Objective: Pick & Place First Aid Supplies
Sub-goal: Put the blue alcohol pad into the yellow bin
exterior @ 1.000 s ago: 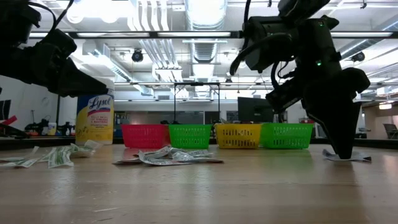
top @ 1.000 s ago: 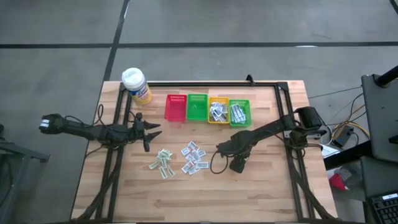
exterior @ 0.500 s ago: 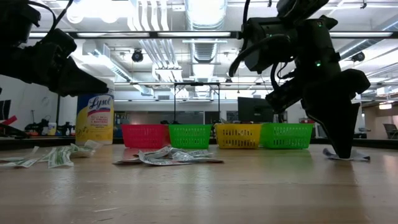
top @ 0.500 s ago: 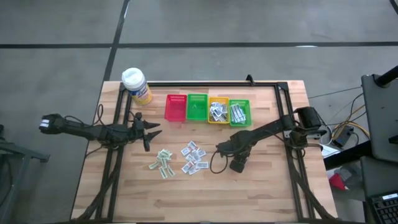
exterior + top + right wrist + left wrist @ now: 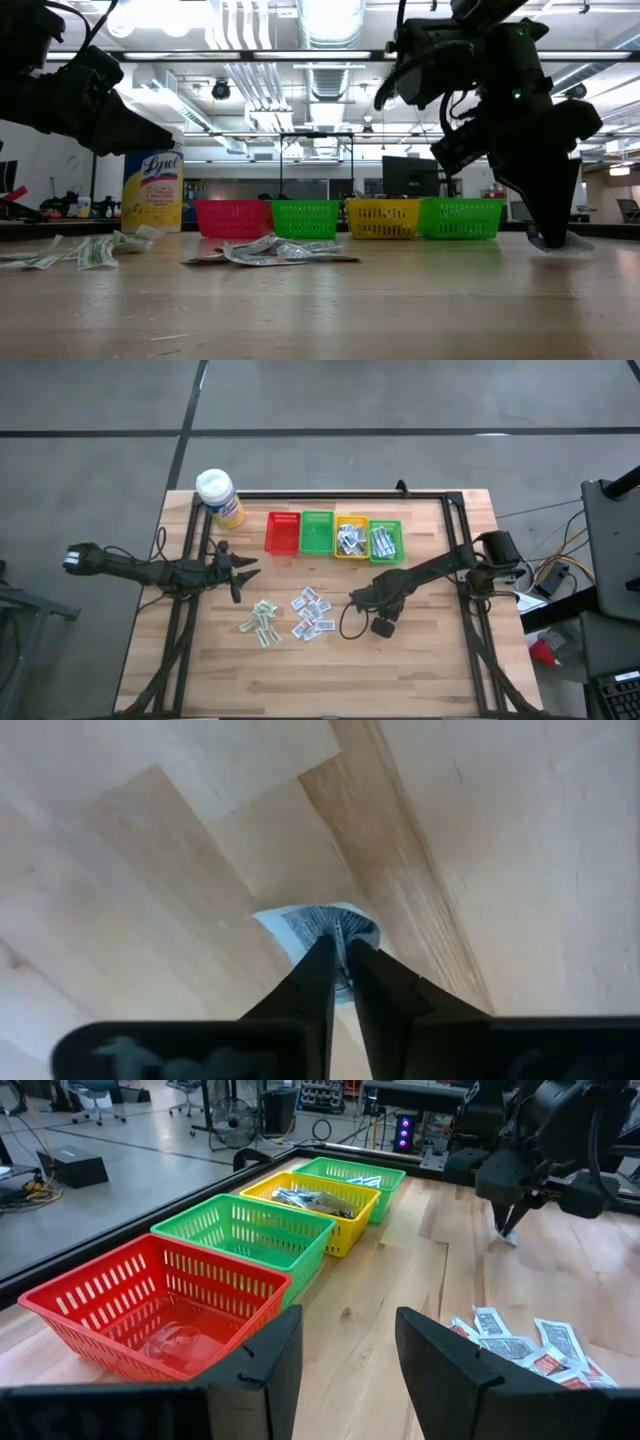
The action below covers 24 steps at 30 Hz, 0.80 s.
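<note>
Pickup is the step in hand: the right gripper [image 5: 341,952] has its fingers pinched on a lone packet [image 5: 305,924] lying on the table [image 5: 420,660], right of the packet piles. Next it likely needs a clean lift toward the baskets [image 5: 334,533]. The left gripper [image 5: 345,1360] waits near the red basket, fingers spread and empty.

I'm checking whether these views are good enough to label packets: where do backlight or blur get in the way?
Low view: bright ceiling lights behind turn the right gripper and the packet under it into near silhouettes. Right wrist view: that packet is soft, print unreadable. Left wrist view: evenly lit, the left gripper looms blurred, baskets sharp. High view: flat light, packets tiny.
</note>
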Each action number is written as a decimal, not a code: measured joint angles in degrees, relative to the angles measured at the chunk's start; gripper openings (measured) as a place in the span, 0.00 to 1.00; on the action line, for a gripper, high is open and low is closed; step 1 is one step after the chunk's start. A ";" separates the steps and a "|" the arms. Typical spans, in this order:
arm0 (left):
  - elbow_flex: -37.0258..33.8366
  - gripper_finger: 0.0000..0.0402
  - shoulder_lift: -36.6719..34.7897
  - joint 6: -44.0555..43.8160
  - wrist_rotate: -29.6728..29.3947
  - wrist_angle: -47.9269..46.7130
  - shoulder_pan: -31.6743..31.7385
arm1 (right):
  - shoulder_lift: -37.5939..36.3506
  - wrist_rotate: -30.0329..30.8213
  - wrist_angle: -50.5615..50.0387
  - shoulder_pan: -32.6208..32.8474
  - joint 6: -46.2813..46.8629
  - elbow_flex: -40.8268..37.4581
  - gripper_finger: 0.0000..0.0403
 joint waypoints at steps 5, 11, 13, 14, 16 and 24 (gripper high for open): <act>0.00 0.39 -0.01 0.00 0.00 0.02 0.00 | -2.01 -0.14 -0.06 -0.02 0.14 0.04 0.03; 0.02 0.39 -0.02 0.00 0.00 0.13 0.00 | -7.34 -0.15 0.09 -0.60 0.14 0.11 0.02; 0.01 0.39 0.00 0.01 0.00 0.13 0.00 | -9.89 -0.10 0.74 -1.19 0.14 0.12 0.02; 0.00 0.39 -0.01 0.02 0.00 0.14 -0.01 | -11.24 0.11 0.96 -1.58 0.08 0.13 0.02; 0.00 0.39 -0.02 0.02 0.00 0.13 -0.02 | -13.73 1.33 2.04 -2.51 -0.11 0.13 0.02; 0.02 0.39 0.00 0.02 0.00 0.15 0.00 | -23.45 6.73 13.86 -9.27 -5.54 0.17 0.02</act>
